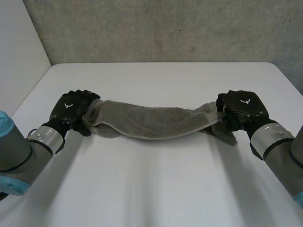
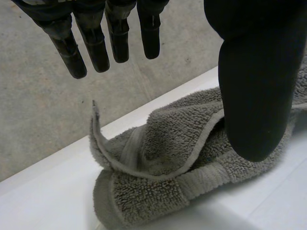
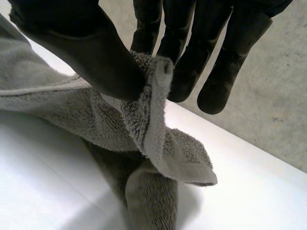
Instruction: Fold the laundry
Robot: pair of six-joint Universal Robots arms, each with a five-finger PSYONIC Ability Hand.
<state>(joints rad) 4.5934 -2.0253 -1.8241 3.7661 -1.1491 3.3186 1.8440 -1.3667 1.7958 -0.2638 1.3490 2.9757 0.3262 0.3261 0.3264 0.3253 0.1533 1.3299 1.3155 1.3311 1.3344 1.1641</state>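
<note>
Though bunched into a loose rope rather than spread flat, the grey towel (image 1: 151,122) lay across the middle of the white worktop (image 1: 156,189). Its long axis ran side to side between the two arms, bowing a little toward the robot at the centre. Its right end was held up off the surface: the right hand (image 1: 244,108) pinched a hemmed corner there between thumb (image 3: 96,57) and fingers (image 3: 192,57), and the rest of that end drooped below in a crumpled fold. Its left end sat on the worktop in a heap of doubled-over hem, just beneath the left hand (image 1: 71,109). That hand looked released, with its own fingers (image 2: 96,45) straight and clear of the cloth. Its thumb (image 2: 256,96) stood over the pile, but whether it touched the towel I could not tell from the wrist view. Each hand sat at its own end, neither nearer the middle. By my judgement the next move turned on that sideways axis: the left hand would need a firm hold on its end before the towel could be drawn straight and laid out for folding.
</note>
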